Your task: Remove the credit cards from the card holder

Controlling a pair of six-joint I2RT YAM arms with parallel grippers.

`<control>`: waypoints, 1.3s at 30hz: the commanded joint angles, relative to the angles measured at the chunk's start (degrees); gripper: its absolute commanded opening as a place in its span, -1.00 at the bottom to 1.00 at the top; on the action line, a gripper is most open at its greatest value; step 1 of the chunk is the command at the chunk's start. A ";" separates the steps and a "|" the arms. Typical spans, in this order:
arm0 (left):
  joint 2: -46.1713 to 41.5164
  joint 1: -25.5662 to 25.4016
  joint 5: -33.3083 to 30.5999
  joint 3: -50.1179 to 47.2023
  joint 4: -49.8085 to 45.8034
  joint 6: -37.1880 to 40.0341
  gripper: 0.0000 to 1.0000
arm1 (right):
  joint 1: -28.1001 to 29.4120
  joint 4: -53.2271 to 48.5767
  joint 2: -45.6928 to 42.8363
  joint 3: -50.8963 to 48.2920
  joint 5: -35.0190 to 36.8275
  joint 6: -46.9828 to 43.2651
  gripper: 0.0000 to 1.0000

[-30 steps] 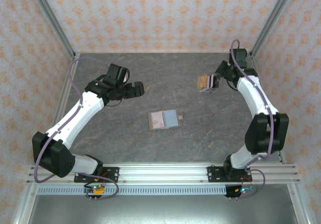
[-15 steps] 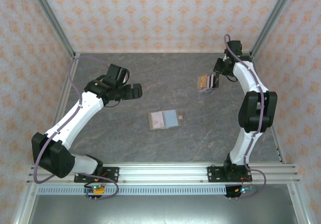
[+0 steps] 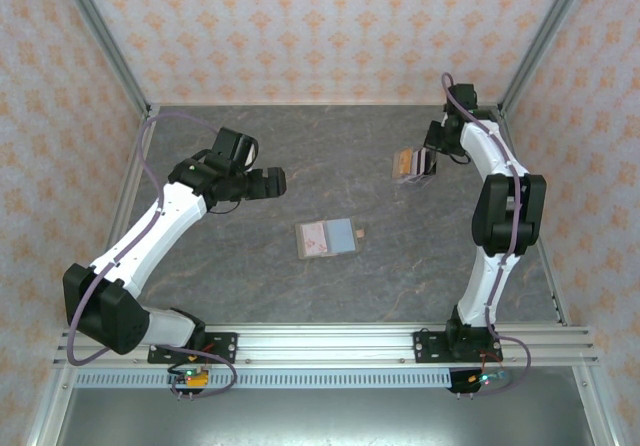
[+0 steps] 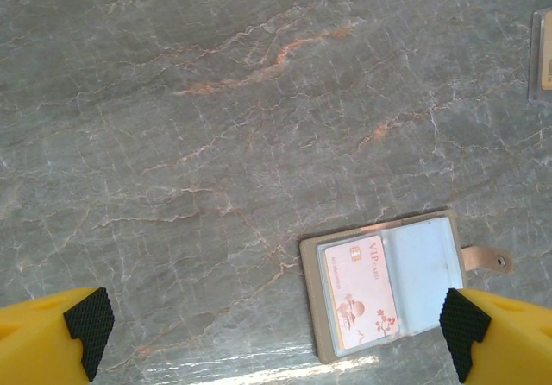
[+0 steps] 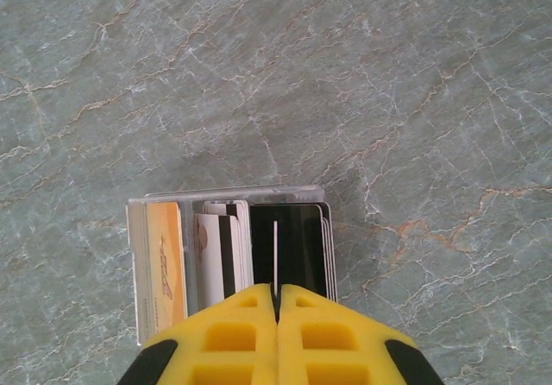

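The card holder lies open flat at the table's middle, tan tab pointing right. A pink VIP card sits in its left sleeve; the right grey-blue panel looks bare. My left gripper hovers open up and left of the holder, its black pads far apart. My right gripper is shut on a thin white card seen edge-on, held over a clear card tray at the back right.
The clear tray holds an orange card, white cards with a black stripe and black cards, standing on edge. Its corner also shows in the left wrist view. Grey marble table lies all around; patterned walls enclose it.
The right arm's elbow has swung up and in, and its gripper with the card has come down lower over the tray. The left arm has barely moved.
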 commanded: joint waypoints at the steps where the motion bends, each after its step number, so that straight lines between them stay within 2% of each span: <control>1: 0.03 0.15 0.86 0.73 -1.32 1.23 1.00 | -0.31 -0.66 1.73 0.74 2.74 -1.24 -1.00; 6: -0.09 0.14 1.07 0.73 -1.41 1.23 1.00 | -0.30 -1.00 2.61 1.47 2.26 -2.30 -0.98; 12: 0.18 0.10 0.38 0.77 -1.41 0.01 1.00 | -0.31 -1.25 1.20 1.30 1.22 -2.01 -0.60; 15: 0.49 0.14 0.53 0.75 -1.34 -0.31 1.00 | -0.34 -1.11 -1.02 0.06 0.56 -0.89 -0.49; 20: 0.80 0.17 0.21 0.26 -0.98 -1.54 1.00 | -0.21 -1.20 -7.45 -3.92 -0.59 3.37 -0.31; 24: 1.51 0.14 -0.70 -0.89 0.11 -3.80 1.00 | 1.76 -0.64 -14.43 -10.93 -1.02 8.38 -0.11; 29: 2.27 0.14 3.30 -3.10 3.48 -6.82 1.00 | 7.95 1.25 -22.13 -21.05 -4.51 14.69 0.05; 33: 2.28 0.14 7.18 -5.53 6.75 -10.09 0.98 | 15.87 7.87 -26.67 -29.53 -10.88 21.27 0.15; 36: 2.78 0.06 8.82 -6.80 7.71 -10.64 0.96 | 22.09 15.80 -25.01 -33.08 -21.49 28.63 0.15; 39: 3.06 0.07 8.31 -7.49 7.37 -10.72 0.96 | 29.23 21.33 -21.03 -33.28 -23.73 33.56 0.15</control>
